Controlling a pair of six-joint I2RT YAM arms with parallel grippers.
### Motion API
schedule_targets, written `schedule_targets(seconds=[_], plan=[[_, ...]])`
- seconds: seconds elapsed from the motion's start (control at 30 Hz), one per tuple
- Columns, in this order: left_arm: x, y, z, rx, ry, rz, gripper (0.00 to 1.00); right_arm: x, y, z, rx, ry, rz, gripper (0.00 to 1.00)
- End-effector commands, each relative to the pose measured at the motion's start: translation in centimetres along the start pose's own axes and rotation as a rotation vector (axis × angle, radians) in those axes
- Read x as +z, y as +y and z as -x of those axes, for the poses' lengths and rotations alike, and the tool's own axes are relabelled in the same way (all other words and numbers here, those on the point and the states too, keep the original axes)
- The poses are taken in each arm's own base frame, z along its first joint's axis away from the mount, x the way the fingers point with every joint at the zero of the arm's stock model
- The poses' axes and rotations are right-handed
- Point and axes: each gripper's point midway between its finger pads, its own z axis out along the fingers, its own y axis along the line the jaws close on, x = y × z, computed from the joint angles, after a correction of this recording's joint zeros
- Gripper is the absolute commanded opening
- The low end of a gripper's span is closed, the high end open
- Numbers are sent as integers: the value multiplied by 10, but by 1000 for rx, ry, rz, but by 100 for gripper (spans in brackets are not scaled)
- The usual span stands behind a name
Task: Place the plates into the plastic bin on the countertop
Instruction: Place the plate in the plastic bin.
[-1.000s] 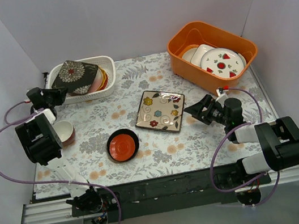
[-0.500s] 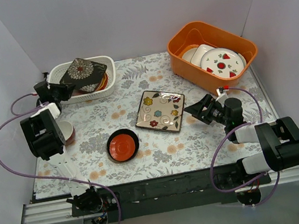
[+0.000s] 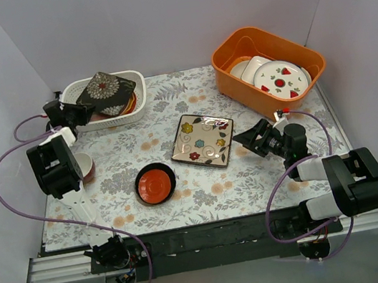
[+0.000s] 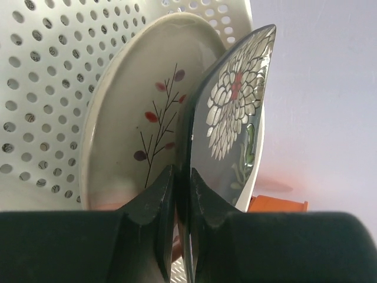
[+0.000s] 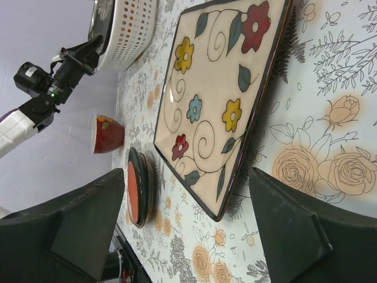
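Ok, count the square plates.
3: the dark floral plate in the left gripper over the plastic bin, the cream flowered plate on the countertop, the white plate in the orange bin. The bin may hide more.

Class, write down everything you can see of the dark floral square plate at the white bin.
The dark floral square plate is glossy black, ceramic-looking, round-cornered, with a large white red-centred chrysanthemum and green leaves. The left jaws are shut on its edge, holding it tilted over the white perforated bin, above plates already inside. A cream twig-patterned plate sits right behind it; contact unclear.
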Motion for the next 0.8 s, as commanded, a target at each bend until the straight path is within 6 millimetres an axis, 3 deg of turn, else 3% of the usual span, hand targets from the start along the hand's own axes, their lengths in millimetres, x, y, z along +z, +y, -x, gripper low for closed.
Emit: schedule_targets(seconds=[0.0,0.07,0.17,0.2,0.3,0.37,0.5,0.53,0.63,0.77], plan=[[-11,-59,17,62,-15,-159,13,-1,16,14,-61,-56,54,92],[-13,-64,15,80,3,-175,18,-1,17,14,-62,-56,57,92],[-17,-72,13,122,24,-186,34,-2,17,15,-67,-59,56,93],[-19,-73,14,131,21,-188,44,-2,19,14,-71,-58,60,93],[-24,-73,16,151,2,-175,57,-3,18,15,-71,-63,56,93],[-26,-71,14,154,4,-162,71,-3,21,15,-73,-63,62,93],[-34,-70,17,138,-13,-119,84,-4,22,15,-70,-63,65,93],[-36,-70,17,136,-17,-110,91,-4,21,16,-70,-65,65,93],[-42,-69,17,124,-26,-80,98,-5,22,16,-71,-67,65,93],[-53,-70,17,122,-45,-68,98,-5,22,16,-71,-67,63,93]])
